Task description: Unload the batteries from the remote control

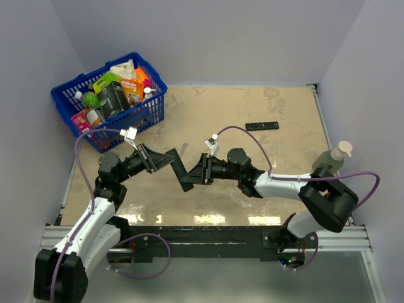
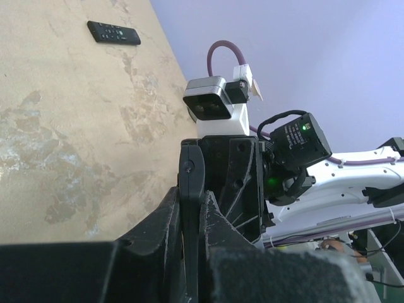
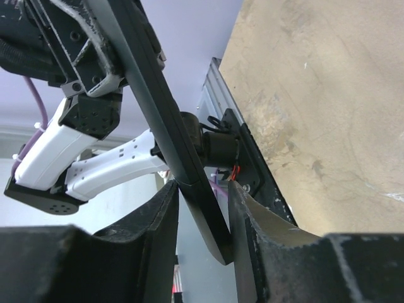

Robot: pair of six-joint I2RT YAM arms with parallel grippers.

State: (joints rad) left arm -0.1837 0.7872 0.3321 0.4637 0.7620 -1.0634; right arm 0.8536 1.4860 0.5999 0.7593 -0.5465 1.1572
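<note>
Left end effector (image 1: 165, 161) clamps one end of the remote (image 1: 178, 169) above the desk (image 1: 265, 104). Right end effector (image 3: 203, 192) straddles the other end — gripping or not, I cannot tell.

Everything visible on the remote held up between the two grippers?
The remote is a slim black slab, matte plastic by its looks, held aloft and tilted. The left gripper is shut on one end. The right gripper straddles the other end, clamping unclear. No buttons or cover seam can be made out.
</note>
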